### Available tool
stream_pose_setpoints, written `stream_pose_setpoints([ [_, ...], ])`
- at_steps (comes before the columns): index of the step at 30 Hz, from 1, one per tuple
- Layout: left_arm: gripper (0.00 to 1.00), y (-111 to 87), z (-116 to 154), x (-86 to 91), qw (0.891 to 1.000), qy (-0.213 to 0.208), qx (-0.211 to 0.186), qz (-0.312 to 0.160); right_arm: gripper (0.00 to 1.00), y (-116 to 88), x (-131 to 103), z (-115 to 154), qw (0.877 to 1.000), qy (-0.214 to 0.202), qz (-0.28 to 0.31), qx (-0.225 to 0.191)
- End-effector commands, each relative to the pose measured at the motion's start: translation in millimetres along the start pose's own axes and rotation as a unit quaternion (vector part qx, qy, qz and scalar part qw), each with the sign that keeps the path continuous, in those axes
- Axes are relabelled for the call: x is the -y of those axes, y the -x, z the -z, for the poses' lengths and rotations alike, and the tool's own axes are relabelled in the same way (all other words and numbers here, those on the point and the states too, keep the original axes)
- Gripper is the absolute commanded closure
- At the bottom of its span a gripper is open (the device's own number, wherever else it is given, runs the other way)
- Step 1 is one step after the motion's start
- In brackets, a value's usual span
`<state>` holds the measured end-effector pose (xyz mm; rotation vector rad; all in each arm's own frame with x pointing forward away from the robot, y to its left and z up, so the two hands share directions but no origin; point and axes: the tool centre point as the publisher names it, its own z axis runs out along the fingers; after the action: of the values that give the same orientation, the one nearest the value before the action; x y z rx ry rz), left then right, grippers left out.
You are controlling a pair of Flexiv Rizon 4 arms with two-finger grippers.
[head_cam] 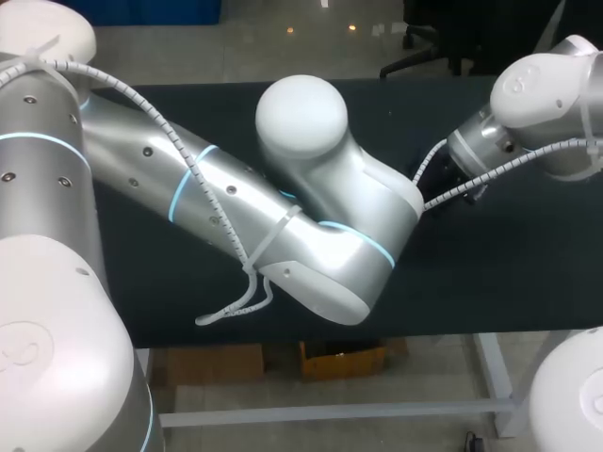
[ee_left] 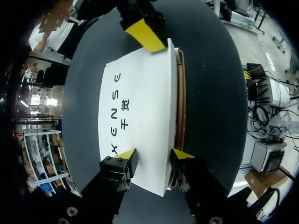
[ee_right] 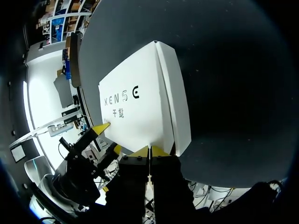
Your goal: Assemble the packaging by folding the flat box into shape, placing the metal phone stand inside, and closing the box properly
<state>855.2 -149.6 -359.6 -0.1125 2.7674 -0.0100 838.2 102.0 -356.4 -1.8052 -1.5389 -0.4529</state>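
The white box (ee_left: 140,107) lies on the dark counter (ee_left: 215,102) with its long axis running straight from one claw to the other. The left claw (ee_left: 153,154) is partly open at one end, one tip on the white face and the other beside the brown edge. The right claw (ee_right: 149,150) pinches the opposite end. Both are equally near, and nothing else stands around them.
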Motion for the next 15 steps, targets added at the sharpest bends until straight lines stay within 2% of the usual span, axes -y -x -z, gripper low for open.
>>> stream_pose_setpoints([
  [1,0.51,-1.1,6,-5.1,1.0,-0.01,0.001,0.004,1.0,0,-2,0,1.0,-0.004,0.0,-0.001],
  [7,0.5,-2.3,20,-13.6,0.999,-0.037,0.009,0.012,1.0,-1,-2,-1,1.0,-0.004,0.001,-0.002],
  [10,0.44,-1.8,31,-18.6,0.998,-0.054,0.009,0.024,1.0,-1,-1,-1,1.0,-0.004,0.001,-0.001],
  [11,0.46,-0.7,35,-20.8,0.997,-0.064,0.006,0.034,1.0,0,-1,-1,1.0,-0.004,0.001,-0.001],
  [13,0.55,1.8,42,-25.2,0.995,-0.086,-0.009,0.058,1.0,0,-1,-1,1.0,-0.004,0.001,-0.002],
  [15,0.94,6.3,46,-28.8,0.99,-0.109,-0.026,0.08,1.0,0,-1,-1,1.0,-0.004,0.0,-0.001],
])
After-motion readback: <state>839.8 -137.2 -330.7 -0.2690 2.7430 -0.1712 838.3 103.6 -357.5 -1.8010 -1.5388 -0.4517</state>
